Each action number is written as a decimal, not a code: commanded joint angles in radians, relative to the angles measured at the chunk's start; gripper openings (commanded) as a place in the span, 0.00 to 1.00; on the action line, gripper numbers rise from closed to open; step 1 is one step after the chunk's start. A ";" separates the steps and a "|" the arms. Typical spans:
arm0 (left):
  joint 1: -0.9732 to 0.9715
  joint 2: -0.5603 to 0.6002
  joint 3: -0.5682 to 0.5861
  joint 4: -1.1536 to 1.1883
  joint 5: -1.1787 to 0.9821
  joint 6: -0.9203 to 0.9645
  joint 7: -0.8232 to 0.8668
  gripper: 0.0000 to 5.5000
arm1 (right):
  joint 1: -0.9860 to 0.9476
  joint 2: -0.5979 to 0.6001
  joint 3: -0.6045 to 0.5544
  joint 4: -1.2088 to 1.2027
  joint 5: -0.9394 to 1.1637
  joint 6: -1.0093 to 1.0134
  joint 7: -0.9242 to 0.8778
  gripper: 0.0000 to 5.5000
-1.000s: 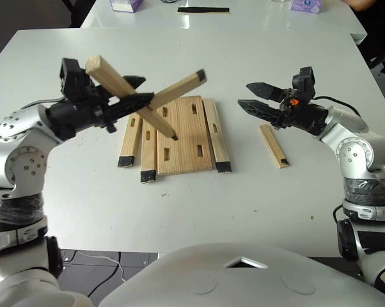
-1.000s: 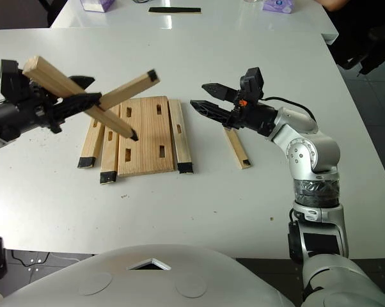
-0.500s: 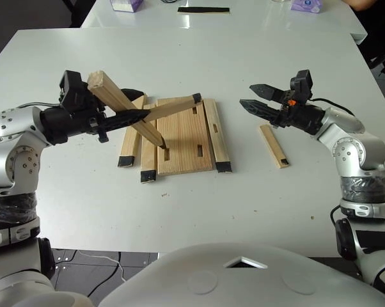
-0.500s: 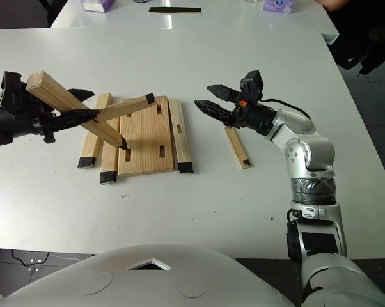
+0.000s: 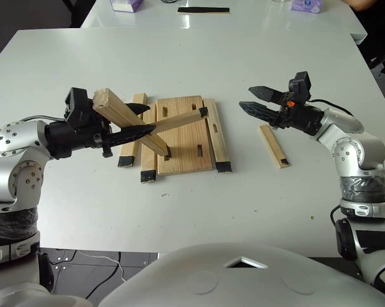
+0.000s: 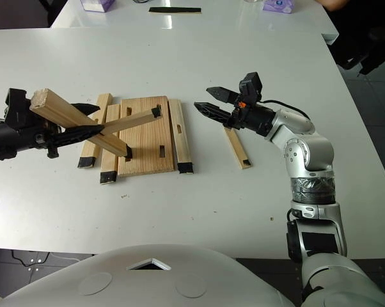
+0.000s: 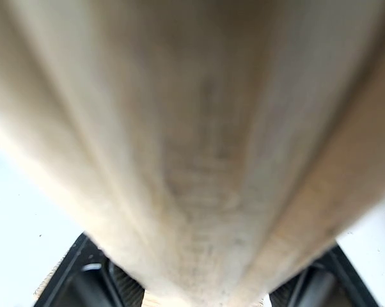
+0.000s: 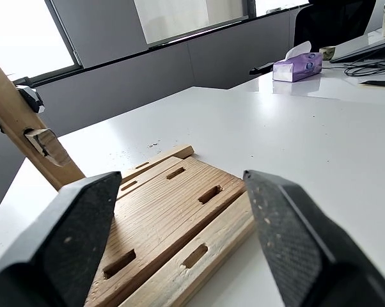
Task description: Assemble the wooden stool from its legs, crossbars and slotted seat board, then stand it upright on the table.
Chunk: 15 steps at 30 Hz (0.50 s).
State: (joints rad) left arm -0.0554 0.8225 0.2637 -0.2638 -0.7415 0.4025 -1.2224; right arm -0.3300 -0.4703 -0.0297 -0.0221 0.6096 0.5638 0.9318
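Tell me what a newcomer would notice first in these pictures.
The left gripper holds a crossed pair of wooden bars tilted over the table, its lower end down at the slotted seat board, which lies flat among loose bars. To the right, the open right gripper hovers above the table, with a short bar lying near it.

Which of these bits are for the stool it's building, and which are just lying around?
For the stool: seat board, joined leg and crossbar in the left gripper, loose legs, short crossbar.
Lying about: tissue boxes, black strip on the far table.
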 commanded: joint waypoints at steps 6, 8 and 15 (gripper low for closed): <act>-0.073 0.069 -0.071 0.080 0.026 0.043 -0.091 0.38 | 0.010 -0.004 -0.001 -0.002 -0.012 0.002 -0.008 0.64; -0.085 0.068 -0.087 0.086 0.032 0.043 -0.100 0.38 | 0.009 -0.001 0.000 -0.001 -0.012 0.001 -0.009 0.64; -0.072 0.038 -0.171 0.106 0.092 -0.010 -0.115 0.38 | 0.008 0.000 0.008 0.006 -0.018 -0.006 -0.003 0.64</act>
State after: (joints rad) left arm -0.1539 0.8732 0.1698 -0.1849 -0.7235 0.3940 -1.3139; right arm -0.3250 -0.4709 -0.0292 -0.0218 0.6059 0.5631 0.9286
